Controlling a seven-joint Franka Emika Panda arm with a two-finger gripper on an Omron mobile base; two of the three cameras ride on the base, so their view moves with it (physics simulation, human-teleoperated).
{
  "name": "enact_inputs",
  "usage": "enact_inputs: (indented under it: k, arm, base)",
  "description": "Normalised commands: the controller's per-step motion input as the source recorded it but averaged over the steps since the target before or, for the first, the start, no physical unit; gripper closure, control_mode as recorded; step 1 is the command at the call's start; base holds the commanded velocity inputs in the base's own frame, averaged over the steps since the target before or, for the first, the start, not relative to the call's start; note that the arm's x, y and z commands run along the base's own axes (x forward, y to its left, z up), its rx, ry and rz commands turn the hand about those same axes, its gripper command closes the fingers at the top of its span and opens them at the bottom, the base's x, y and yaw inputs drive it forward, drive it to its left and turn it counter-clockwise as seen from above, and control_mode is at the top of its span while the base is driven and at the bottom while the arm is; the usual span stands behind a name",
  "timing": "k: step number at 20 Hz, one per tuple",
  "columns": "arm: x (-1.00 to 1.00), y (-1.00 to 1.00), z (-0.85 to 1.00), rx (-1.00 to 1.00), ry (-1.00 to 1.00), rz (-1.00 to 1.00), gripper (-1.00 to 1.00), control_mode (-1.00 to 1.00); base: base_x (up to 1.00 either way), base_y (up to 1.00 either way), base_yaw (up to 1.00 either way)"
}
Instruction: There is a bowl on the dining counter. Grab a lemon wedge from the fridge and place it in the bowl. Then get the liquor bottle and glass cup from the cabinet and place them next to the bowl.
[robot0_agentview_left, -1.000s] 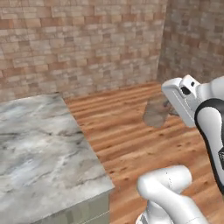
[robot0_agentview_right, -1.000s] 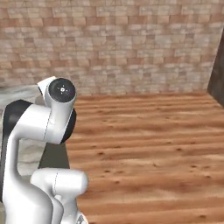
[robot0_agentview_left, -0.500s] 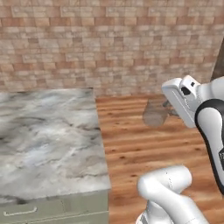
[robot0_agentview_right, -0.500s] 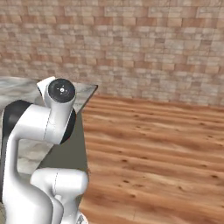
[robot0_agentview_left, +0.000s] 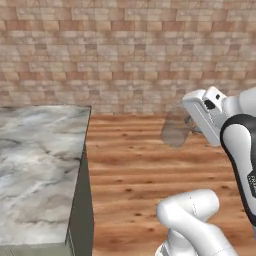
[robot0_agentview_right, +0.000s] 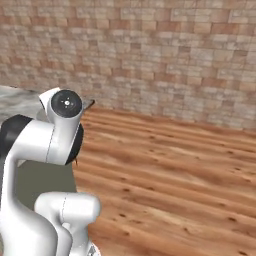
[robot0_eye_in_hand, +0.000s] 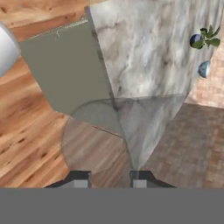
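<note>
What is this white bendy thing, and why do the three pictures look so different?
It is a white robot arm in a pretend computer kitchen. Two pictures come from cameras riding behind it, one on its left and one on its right. They show a brick wall, a wooden floor and a grey marble counter. The third comes from a camera on its hand, looking past two small dark finger tips. The gripper is closed on a see-through glass cup. Far across the counter sit a small leafy plant and a little blue-grey round thing I cannot make out.
</note>
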Motion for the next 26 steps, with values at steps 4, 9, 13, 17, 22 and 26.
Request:
enact_inputs:
  k: [4,9,13,17,22,26]
  arm:
    - [0.0,0.0,0.0,0.0,0.0,0.0,1.0,1.0]
    - [0.0,0.0,0.0,0.0,0.0,0.0,1.0,1.0]
    - [0.0,0.0,0.0,0.0,0.0,0.0,1.0,1.0]
    - [0.0,0.0,0.0,0.0,0.0,0.0,1.0,1.0]
    - [0.0,0.0,0.0,0.0,0.0,0.0,1.0,1.0]
    - [0.0,0.0,0.0,0.0,0.0,0.0,1.0,1.0]
  base:
    - [0.66,-0.94,0.25]
    - [0.8,-0.72,0.33]
    - [0.79,-0.55,0.42]
    - [0.83,-0.55,0.43]
    - [0.84,-0.57,0.42]
    - [0.82,-0.56,0.43]
